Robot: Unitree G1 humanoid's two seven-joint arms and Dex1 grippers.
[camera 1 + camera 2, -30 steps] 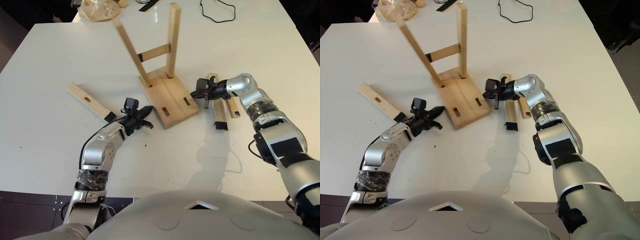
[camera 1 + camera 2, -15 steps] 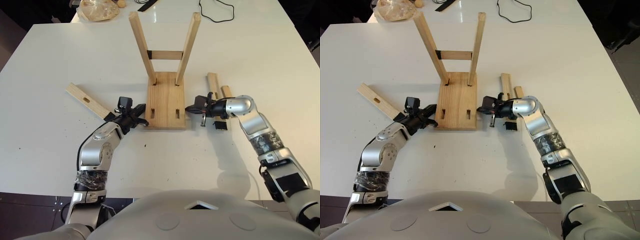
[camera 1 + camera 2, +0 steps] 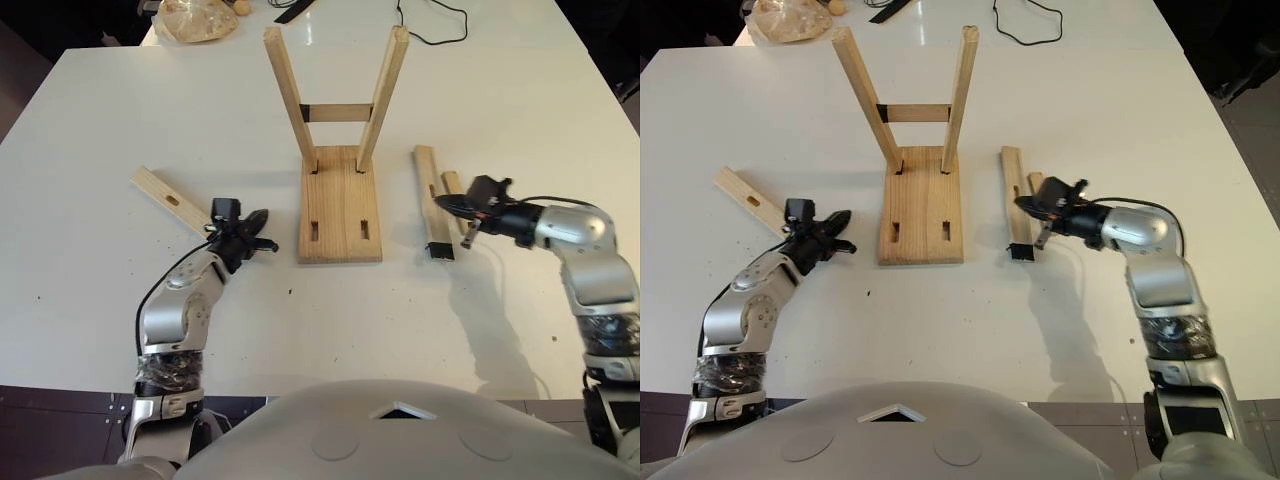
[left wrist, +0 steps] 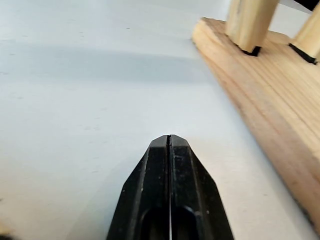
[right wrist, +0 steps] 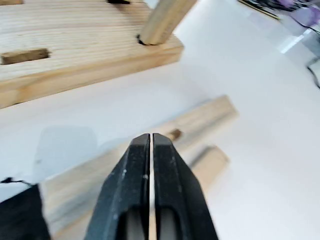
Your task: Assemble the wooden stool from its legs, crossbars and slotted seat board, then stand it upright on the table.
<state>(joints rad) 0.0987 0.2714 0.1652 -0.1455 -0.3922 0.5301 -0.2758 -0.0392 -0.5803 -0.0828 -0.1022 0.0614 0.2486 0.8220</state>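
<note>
1. The seat board point(image 3: 340, 205) lies flat on the white table point(image 3: 120, 120), about midway between the left and right edges. Its long sides run from the near edge toward the far edge.
2. A left leg point(image 3: 290, 95) and a right leg point(image 3: 385, 95) stand in the two slots at the board's far end. A crossbar point(image 3: 338, 112) joins them partway up.
3. The two near slots point(image 3: 314, 231) of the board are open, with nothing in them.
4. A loose leg point(image 3: 170, 198) with a slot cut in it lies flat and diagonal toward the left edge, well apart from the board.
5. The left gripper point(image 4: 169, 140) has its fingers pressed together with nothing between them. It sits low over the table between the loose leg's near end and the board's left side, apart from the board.
6. On the board's right side a second loose leg point(image 3: 432, 200) lies flat, roughly parallel to the board, with a black piece at its near end. A short bar point(image 3: 455, 190) lies just beside it on the side toward the right edge.
7. The right gripper point(image 5: 151, 137) also has its fingers closed on nothing, with the tips over the second loose leg and the short bar. It does not touch the wood.
8. At the far edge lie a crumpled bag point(image 3: 200, 18) toward the left corner and a black cable point(image 3: 430, 20) further right.
</note>
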